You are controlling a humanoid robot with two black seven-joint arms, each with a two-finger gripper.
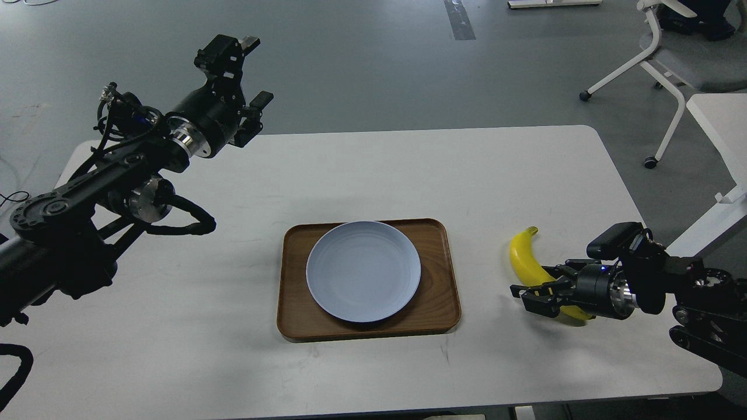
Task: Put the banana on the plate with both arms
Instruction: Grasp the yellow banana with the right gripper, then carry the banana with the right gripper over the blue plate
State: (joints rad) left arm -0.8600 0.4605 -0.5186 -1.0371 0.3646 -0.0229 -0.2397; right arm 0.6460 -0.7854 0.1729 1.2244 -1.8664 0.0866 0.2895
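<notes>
Your banana (523, 261) lies on the white table (233, 361) to the right of the wooden tray (440, 274), well apart from it. Its long axis runs from far to near, bowing out to the left: the greenish stem tip points away from you, toward the table's far edge, and the lower end curves toward your right and disappears under the right gripper (540, 294).

That right gripper sits low over the banana's near end, fingers on either side of the fruit. You cannot tell from here whether they are clamped on it or merely around it.

The left gripper (248, 87) hangs high above the table's far left corner, fingers parted, gripping nothing.

Count one banana, one plate (363, 271), one tray and two arms. The pale blue-grey plate rests inside the tray, filling most of its depth, with bare wood showing on both sides.

Bare tabletop lies between the banana and the tray's right rim, and a broad bare stretch spreads left of the tray. The banana is nearer the table's right edge than its middle. An office chair (671, 52) stands on the floor beyond the far right corner.
</notes>
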